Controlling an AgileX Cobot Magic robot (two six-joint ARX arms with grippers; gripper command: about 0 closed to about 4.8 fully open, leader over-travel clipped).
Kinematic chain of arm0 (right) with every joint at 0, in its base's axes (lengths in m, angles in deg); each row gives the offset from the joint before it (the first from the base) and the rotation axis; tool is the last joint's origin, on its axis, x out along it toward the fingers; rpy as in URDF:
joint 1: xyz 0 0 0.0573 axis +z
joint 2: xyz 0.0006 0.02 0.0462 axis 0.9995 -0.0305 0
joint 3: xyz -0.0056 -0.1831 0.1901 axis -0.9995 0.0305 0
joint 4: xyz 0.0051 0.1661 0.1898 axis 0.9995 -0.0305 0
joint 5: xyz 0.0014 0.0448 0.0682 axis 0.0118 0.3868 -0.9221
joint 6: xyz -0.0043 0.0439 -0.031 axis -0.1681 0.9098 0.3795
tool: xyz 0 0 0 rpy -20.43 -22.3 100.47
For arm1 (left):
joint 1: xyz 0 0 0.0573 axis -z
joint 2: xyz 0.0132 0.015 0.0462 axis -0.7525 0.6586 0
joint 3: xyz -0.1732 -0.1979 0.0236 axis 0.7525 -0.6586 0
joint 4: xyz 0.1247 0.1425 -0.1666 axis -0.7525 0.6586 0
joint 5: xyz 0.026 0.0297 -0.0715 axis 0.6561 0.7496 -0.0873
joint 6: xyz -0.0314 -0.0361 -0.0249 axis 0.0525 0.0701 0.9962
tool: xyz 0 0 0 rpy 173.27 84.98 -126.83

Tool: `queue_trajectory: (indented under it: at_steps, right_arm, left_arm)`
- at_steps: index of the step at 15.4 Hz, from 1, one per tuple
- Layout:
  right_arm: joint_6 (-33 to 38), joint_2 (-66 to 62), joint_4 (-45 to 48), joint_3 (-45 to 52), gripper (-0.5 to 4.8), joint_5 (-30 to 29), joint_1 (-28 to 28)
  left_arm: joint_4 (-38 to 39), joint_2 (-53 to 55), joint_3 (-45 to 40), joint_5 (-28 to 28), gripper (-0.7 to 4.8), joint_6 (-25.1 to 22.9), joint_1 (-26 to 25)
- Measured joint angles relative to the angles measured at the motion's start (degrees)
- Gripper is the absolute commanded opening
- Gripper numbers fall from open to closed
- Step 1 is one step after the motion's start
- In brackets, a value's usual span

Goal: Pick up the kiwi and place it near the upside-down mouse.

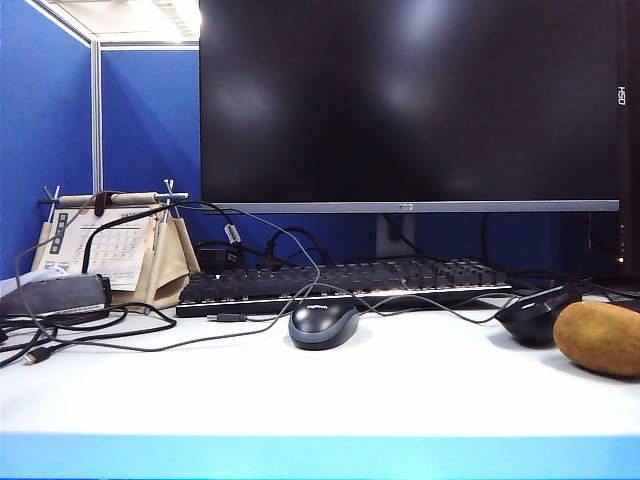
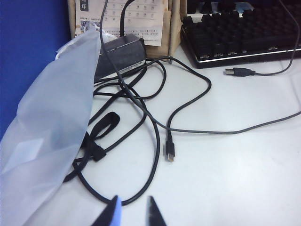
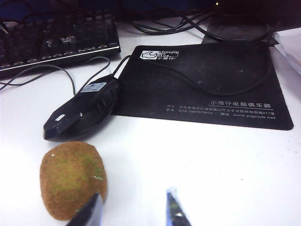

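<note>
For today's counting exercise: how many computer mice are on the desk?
2. A dark blue-grey mouse sits in front of the keyboard, mid-desk. The upside-down mouse, glossy black, lies to the right, beside the kiwi. More could be hidden outside the pictures.

A black keyboard (image 1: 340, 285) lies on the white desk (image 1: 320, 390) below a dark monitor (image 1: 410, 100). Left of the keyboard stands a desk calendar (image 1: 115, 250); before the keyboard sits a blue-grey mouse (image 1: 323, 323); right of it lies a black mousepad (image 3: 207, 84).
</note>
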Motion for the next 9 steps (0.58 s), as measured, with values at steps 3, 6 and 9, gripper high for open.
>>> queue_trajectory:
  at_steps: [3, 6, 9]
  right_arm:
    - [-0.04, -0.02, -0.13, 0.0, -0.01, -2.29, 0.0]
    - [0.2, -0.07, -0.13, -0.02, -0.01, -2.69, 0.0]
    - [0.22, -0.07, -0.13, -0.02, -0.01, -2.89, 0.02]
  left_arm:
    - [0.0, 0.0, 0.0, 0.0, 0.81, 0.02, 0.0]
    - [0.0, 0.0, -0.02, 0.0, 0.81, 0.02, 0.02]
    - [0.0, 0.0, -0.02, 0.0, 0.81, 0.02, 0.02]
